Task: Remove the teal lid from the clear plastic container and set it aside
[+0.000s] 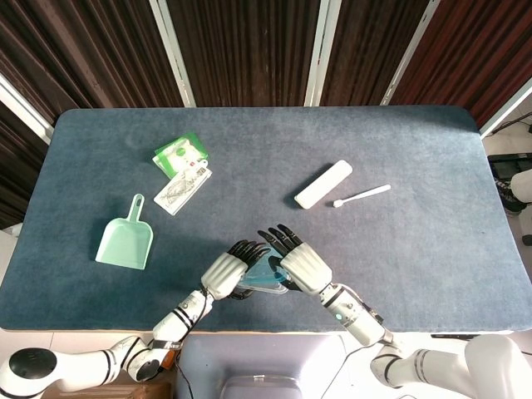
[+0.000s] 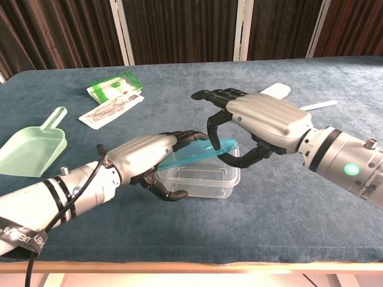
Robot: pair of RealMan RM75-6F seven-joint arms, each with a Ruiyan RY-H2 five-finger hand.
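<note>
The teal lid [image 2: 196, 153] is tilted, its right edge lifted off the clear plastic container [image 2: 202, 181] while its left edge stays low. My right hand [image 2: 262, 122] pinches the lid's raised right edge between thumb and fingers. My left hand [image 2: 146, 156] grips the container's left end, fingers curled around its side. In the head view the lid [image 1: 266, 272] shows as a teal sliver between my left hand [image 1: 226, 273] and right hand [image 1: 301, 266]; the container is mostly hidden beneath them.
A mint green scoop [image 1: 125, 240] lies at the left. Green and white packets [image 1: 181, 165] lie beyond it. A white flat case [image 1: 323, 184] and a white stick-like utensil [image 1: 362, 195] sit at the right, beyond the hands. The table's front edge [image 2: 191, 262] is close.
</note>
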